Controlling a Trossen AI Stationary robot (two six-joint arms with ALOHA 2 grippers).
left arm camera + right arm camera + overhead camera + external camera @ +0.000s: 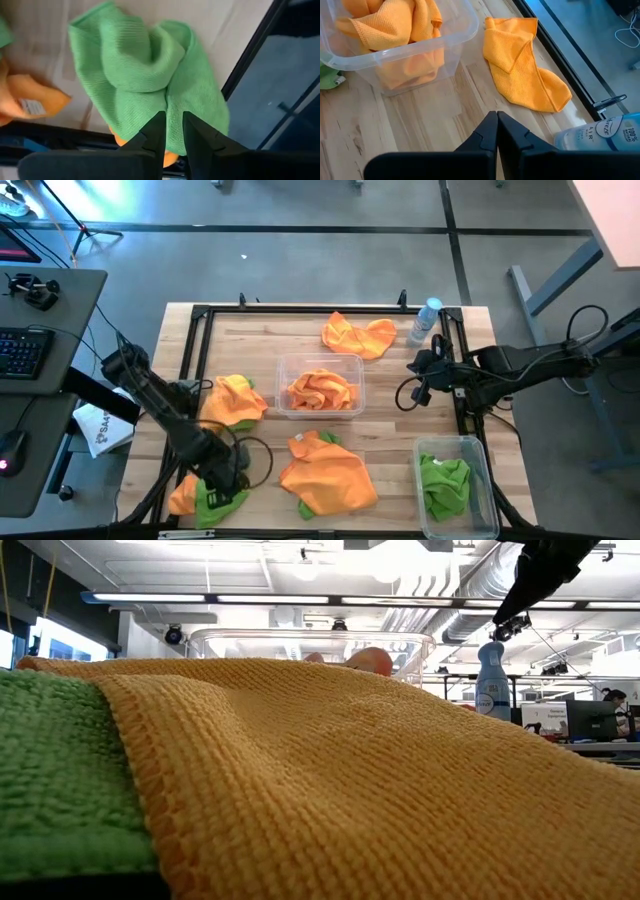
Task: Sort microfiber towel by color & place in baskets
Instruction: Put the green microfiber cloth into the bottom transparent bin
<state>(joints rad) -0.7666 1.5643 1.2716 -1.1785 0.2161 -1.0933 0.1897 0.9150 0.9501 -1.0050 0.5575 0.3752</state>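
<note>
left claw over the green towel at the near-left corner, ready to take it.

my left claw (170,131) hangs just above the crumpled green towel (145,75), its fingers a narrow gap apart with nothing between them that i can see. this towel lies at the near-left corner of the table (400,395), partly on an orange towel (183,493). it looks soft, light and floppy, so i would pinch the raised fold in its middle, not a flat edge, and lift slowly so the orange one below does not come with it. more orange towels (328,478) lie around, and some are already in the middle basket (320,363). the other basket (457,445), at the near-right, holds a green one. my right claw (497,131) waits with fingers pressed together, empty, near the bottle (425,320).
</note>
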